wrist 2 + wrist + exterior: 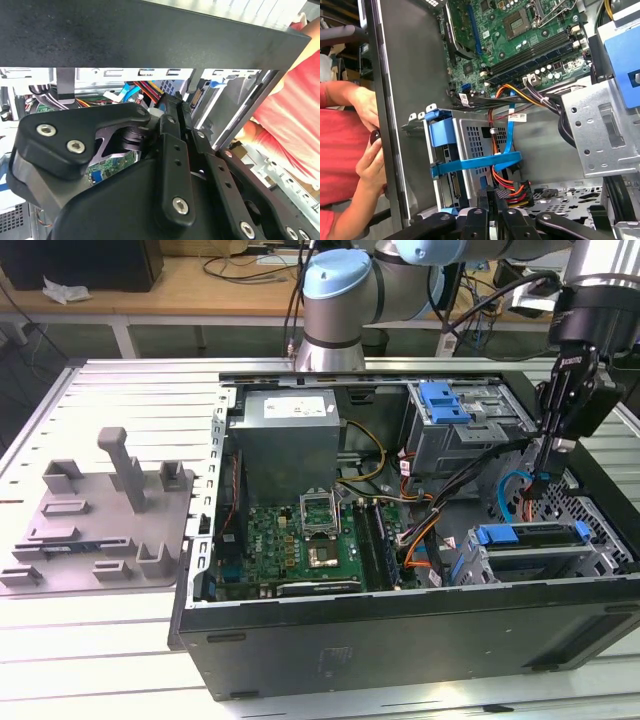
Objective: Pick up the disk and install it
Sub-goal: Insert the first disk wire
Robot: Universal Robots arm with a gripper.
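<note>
- Your disk (pixel 530 536) looks already seated in its bay (pixel 520 566) inside the case (pixel 400 640).
- Your gripper (pixel 533 502) hangs just above it, fingers pinched narrow, holding a cable connector.

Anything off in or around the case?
A person stands back from the case, hands clear of it and the gripper. A blue cable also lies across the drive cage. Nothing looks damaged.

i work over a pale grey slatted metal table (pixel 120 390); beyond it stands a light wooden bench (pixel 190 288) on white legs, strewn with dark cables (pixel 235 262), dark green floor (pixel 60 340) beneath.
</note>
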